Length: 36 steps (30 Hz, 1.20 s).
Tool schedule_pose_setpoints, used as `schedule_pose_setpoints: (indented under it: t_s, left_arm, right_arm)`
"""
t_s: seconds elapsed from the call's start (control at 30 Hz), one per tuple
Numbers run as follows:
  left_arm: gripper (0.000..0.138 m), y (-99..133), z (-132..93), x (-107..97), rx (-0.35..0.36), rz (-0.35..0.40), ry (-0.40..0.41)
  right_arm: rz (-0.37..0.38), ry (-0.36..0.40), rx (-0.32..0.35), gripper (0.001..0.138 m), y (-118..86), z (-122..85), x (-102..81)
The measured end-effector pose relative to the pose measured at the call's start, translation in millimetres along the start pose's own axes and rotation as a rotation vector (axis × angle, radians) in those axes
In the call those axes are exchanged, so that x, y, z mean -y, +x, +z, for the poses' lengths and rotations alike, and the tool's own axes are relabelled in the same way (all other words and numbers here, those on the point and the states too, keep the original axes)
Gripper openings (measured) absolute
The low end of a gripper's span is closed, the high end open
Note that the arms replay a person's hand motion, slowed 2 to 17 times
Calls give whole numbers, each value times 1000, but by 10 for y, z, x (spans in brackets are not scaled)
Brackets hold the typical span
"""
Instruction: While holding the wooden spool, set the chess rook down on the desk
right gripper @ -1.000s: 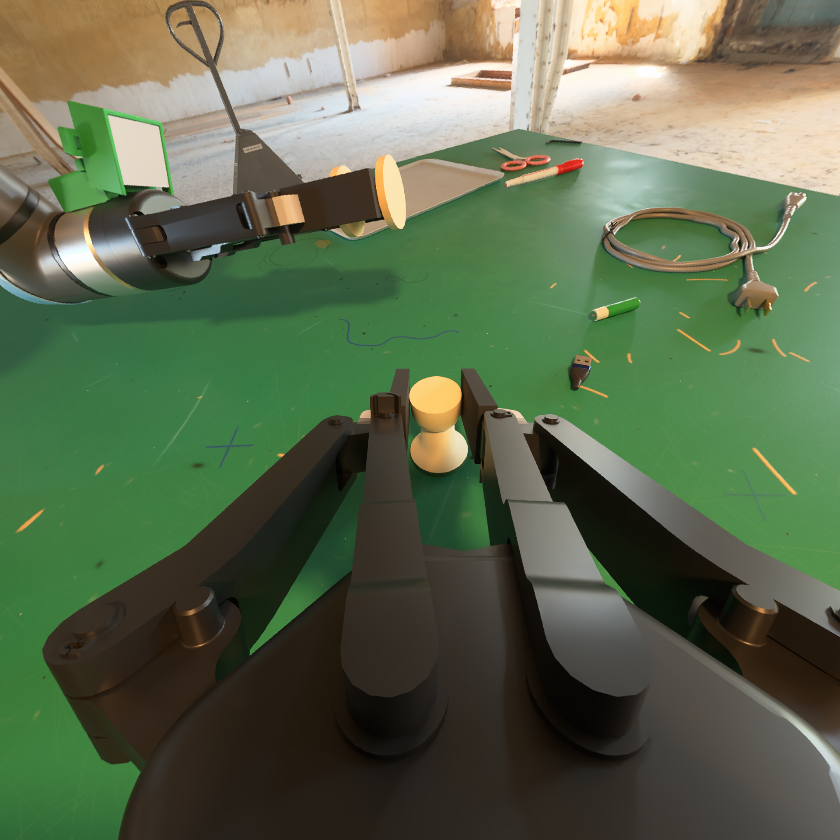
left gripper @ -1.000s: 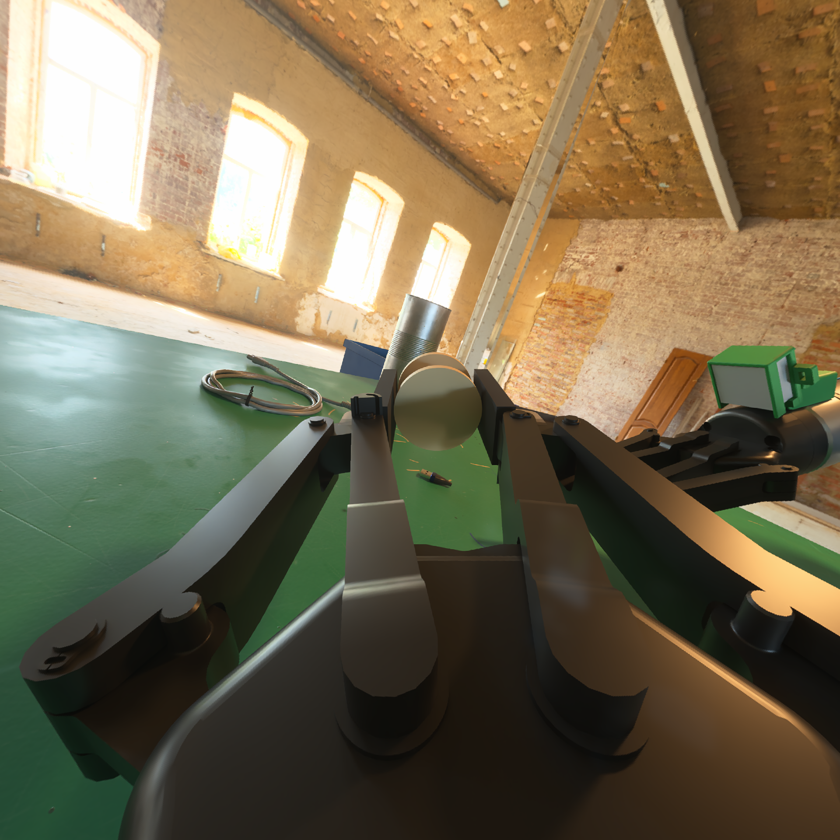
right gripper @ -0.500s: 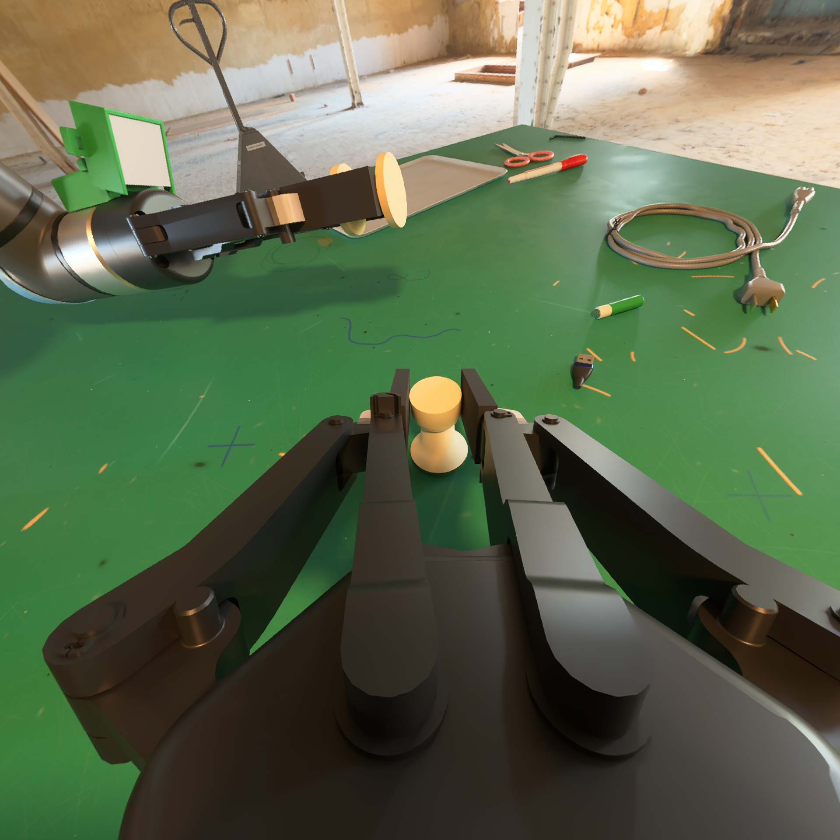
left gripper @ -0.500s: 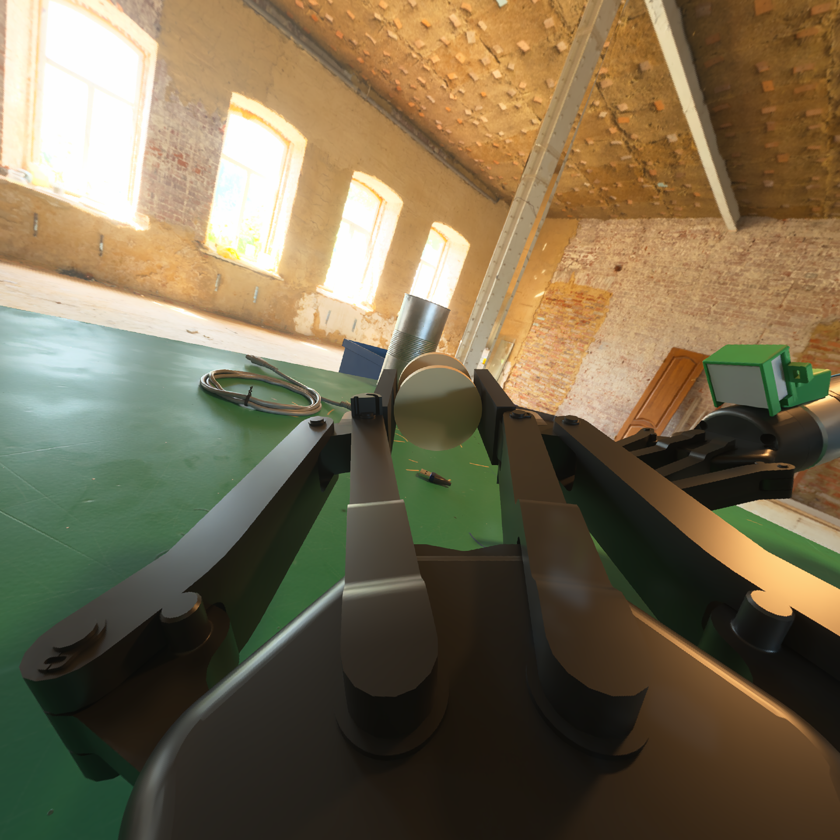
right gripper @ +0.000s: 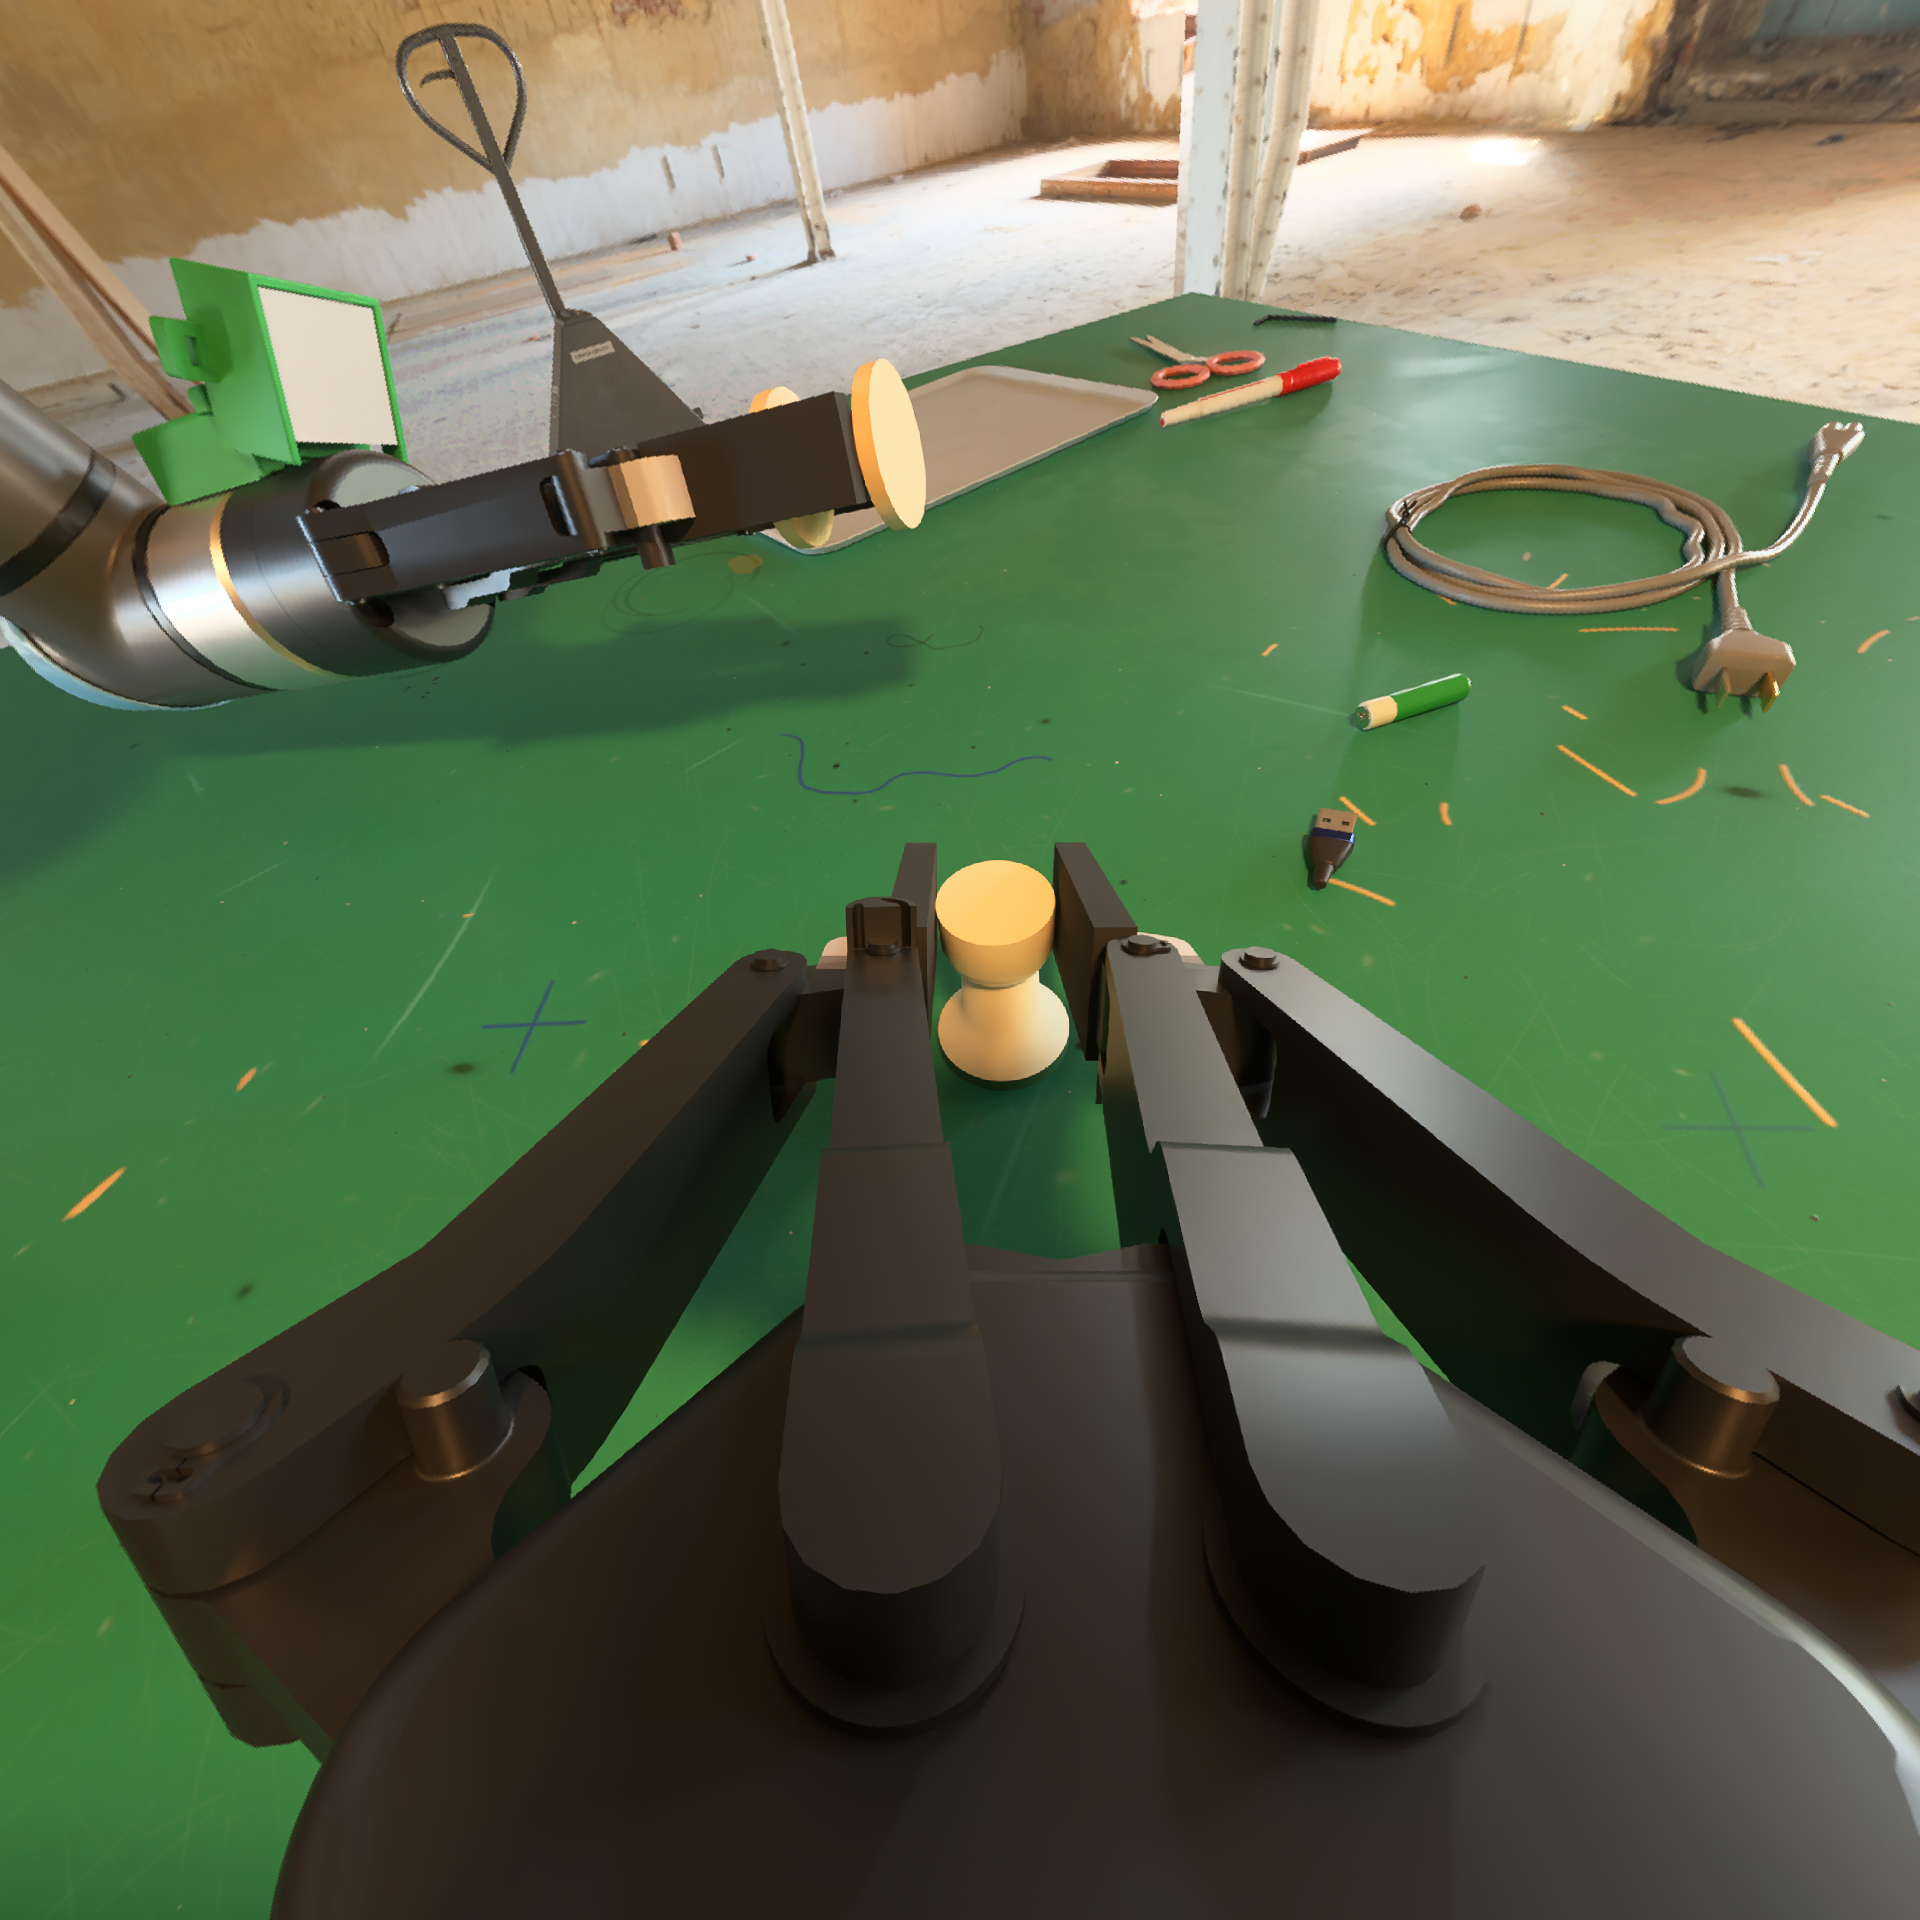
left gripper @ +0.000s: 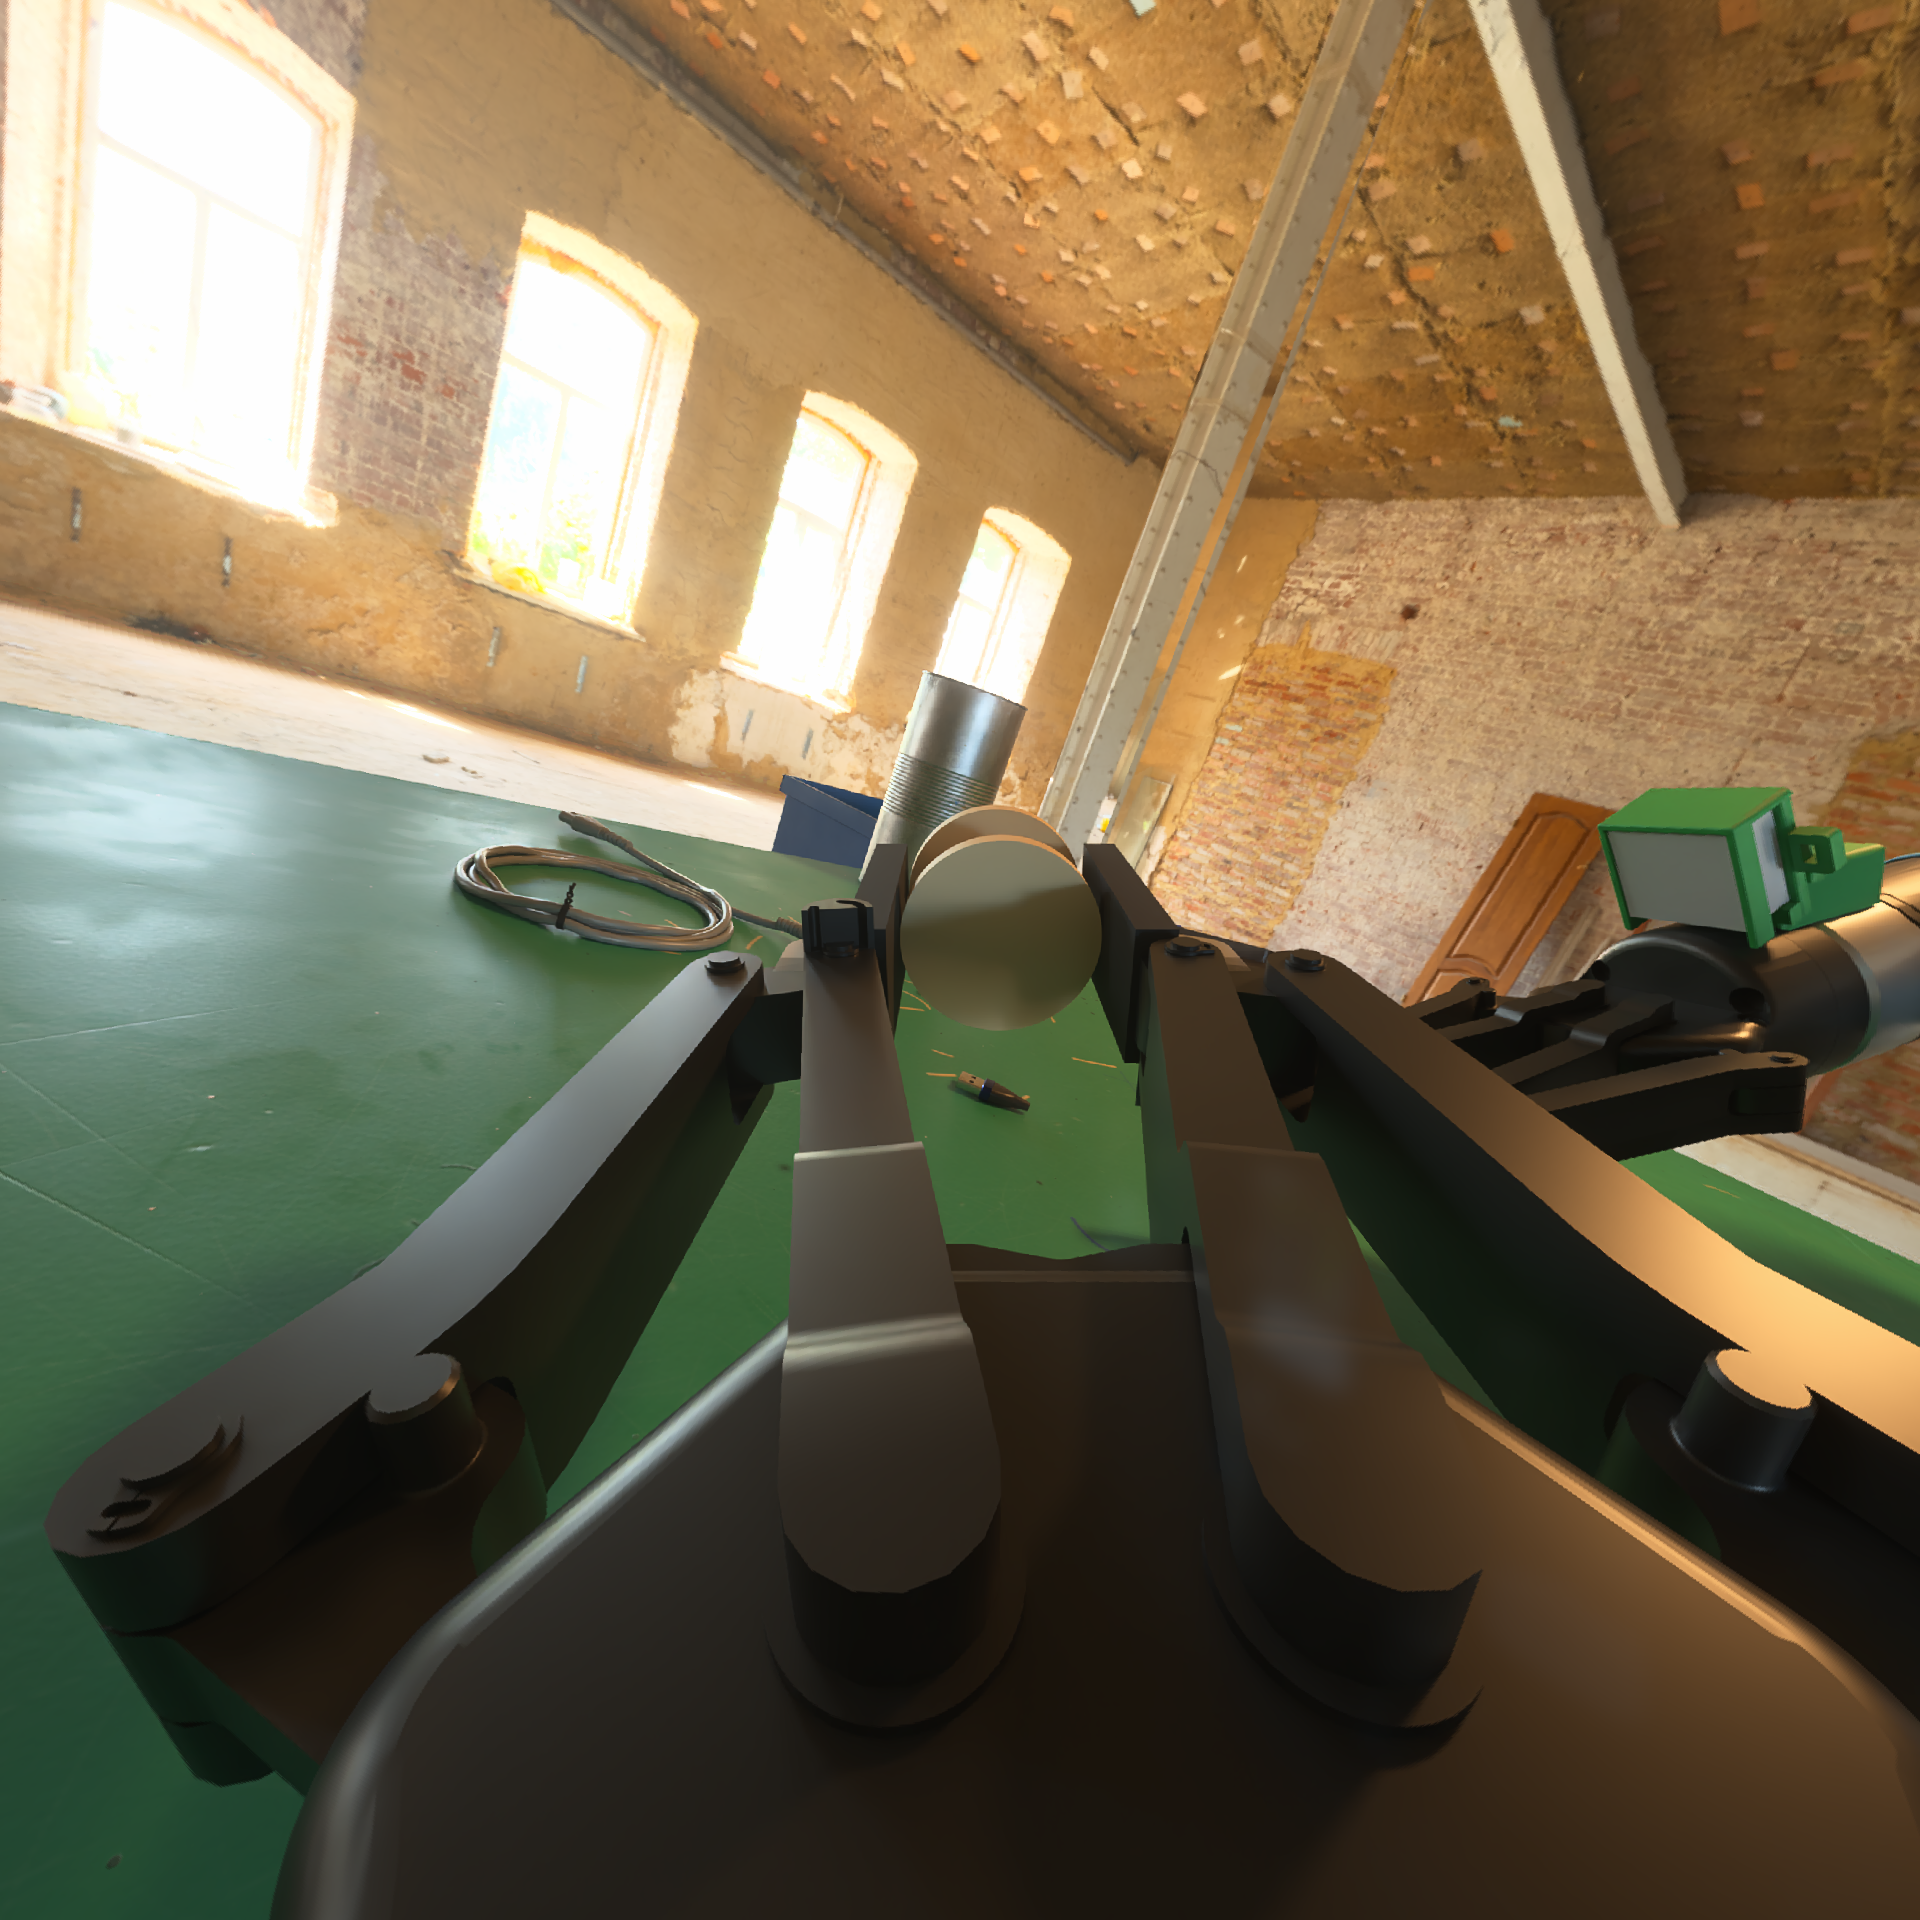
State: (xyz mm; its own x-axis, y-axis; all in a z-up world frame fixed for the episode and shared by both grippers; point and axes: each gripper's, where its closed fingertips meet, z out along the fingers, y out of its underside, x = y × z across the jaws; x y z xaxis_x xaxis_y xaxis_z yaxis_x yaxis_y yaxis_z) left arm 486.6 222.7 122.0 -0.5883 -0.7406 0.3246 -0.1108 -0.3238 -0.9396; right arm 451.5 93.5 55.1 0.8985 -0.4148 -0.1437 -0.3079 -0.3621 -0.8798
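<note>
My left gripper (left gripper: pixel 995 894) is shut on the wooden spool (left gripper: pixel 992 961), which lies sideways between the pads with a flat round end facing the camera, held above the green desk (left gripper: pixel 260 1039). From the right wrist view the left gripper (right gripper: pixel 862 457) hangs over the desk's far left with the spool (right gripper: pixel 889 445). My right gripper (right gripper: pixel 992 883) is shut on the cream chess rook (right gripper: pixel 1003 1039), held upright with its base close to the desk (right gripper: pixel 623 883); I cannot tell if it touches. The right gripper's body (left gripper: pixel 1621 1049) shows at right in the left wrist view.
A coiled grey cable with a plug (right gripper: pixel 1558 540), a green battery (right gripper: pixel 1413 698) and a USB plug (right gripper: pixel 1330 844) lie to the right. A grey tray (right gripper: pixel 997 426), red scissors (right gripper: pixel 1210 366) and a red marker (right gripper: pixel 1252 390) lie far back. A metal can (left gripper: pixel 951 769) stands beyond the cable.
Almost nothing. The right wrist view has shifted very slightly. Both grippers keep their hold on the spool and the rook.
</note>
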Motion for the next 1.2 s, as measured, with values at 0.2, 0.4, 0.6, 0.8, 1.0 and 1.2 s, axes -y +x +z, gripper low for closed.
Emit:
schedule_pose_setpoints:
  t_s: [0.2, 0.4, 0.6, 0.8, 1.0, 1.2]
  left_arm:
    - [45, 2, 2, -2, -2, 0, -2]
    - [45, 2, 3, -4, -3, 0, -3]
    - [45, 3, 4, -5, -3, 0, -3]
    - [45, 5, 4, -5, -4, 1, -4]
    - [45, 9, 8, -9, -6, 2, -7]
    - [45, 10, 9, -9, -7, 3, -7]
  right_arm:
    - [4, 5, 4, 30, 2, -4, 6]
    - [6, 6, 9, 30, -1, -7, 8]
    - [5, 5, 13, 30, -5, -7, 6]
    - [9, 7, 13, 30, 0, -9, 8]
    - [10, 3, 15, 30, 0, -6, 3]
    - [8, -5, 15, 30, -3, 1, -5]
